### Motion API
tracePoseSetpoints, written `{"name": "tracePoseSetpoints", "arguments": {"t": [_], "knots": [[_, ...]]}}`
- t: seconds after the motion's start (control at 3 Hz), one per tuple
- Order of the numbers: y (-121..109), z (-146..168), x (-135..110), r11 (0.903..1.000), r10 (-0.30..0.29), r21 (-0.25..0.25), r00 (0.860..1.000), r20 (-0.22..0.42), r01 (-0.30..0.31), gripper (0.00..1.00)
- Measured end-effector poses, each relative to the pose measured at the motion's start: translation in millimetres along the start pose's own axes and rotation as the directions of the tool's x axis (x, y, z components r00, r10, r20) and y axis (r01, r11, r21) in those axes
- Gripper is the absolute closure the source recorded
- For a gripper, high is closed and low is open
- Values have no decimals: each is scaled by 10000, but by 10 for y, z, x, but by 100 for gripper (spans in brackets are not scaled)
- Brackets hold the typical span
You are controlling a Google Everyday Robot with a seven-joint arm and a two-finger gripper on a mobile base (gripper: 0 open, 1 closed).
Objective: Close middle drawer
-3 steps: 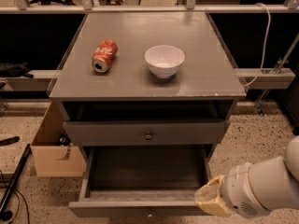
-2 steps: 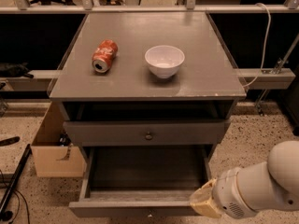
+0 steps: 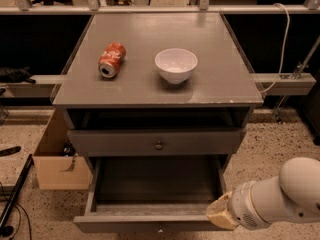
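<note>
Camera view, one frame.

1. Gripper [image 3: 220,216]: tan tip on a white arm [image 3: 280,196], low at the right edge, level with the front right corner of the pulled-out drawer. Pressed together. Contact with the drawer: cannot tell.
2. Middle drawer [image 3: 155,189]: directly left of the gripper, drawn well out of the cabinet, interior bare, small dark knob at the centre of its front.
3. Upper drawer [image 3: 125,143]: above and left of the gripper, pushed in, round knob at centre.
4. Cabinet top [image 3: 225,69]: well above the gripper, grey.
5. White bowl [image 3: 176,65]: on the top, upright, above and left of the gripper.
6. Soda can [image 3: 111,60]: on its side, farther left than the bowl, apart from it.
7. Cardboard box [image 3: 55,169]: on the floor, far left of the gripper, beside the cabinet.
</note>
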State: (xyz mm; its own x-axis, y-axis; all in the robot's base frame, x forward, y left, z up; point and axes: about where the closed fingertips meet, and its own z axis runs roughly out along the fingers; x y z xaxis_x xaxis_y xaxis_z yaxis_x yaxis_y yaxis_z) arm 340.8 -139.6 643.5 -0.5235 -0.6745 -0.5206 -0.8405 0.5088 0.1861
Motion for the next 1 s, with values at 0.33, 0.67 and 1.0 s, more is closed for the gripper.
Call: {"name": "tracePoseSetpoints", "arguments": {"t": [0.33,0.67,1.0], "knots": [[0,215,-19,10000,57,-3,9990,-436,-57,100],[-7,501,3,9999,123,-39,9940,-1089,-128,100],[-45,814,83,9984,487,-211,9835,-1744,-532,100]]}}
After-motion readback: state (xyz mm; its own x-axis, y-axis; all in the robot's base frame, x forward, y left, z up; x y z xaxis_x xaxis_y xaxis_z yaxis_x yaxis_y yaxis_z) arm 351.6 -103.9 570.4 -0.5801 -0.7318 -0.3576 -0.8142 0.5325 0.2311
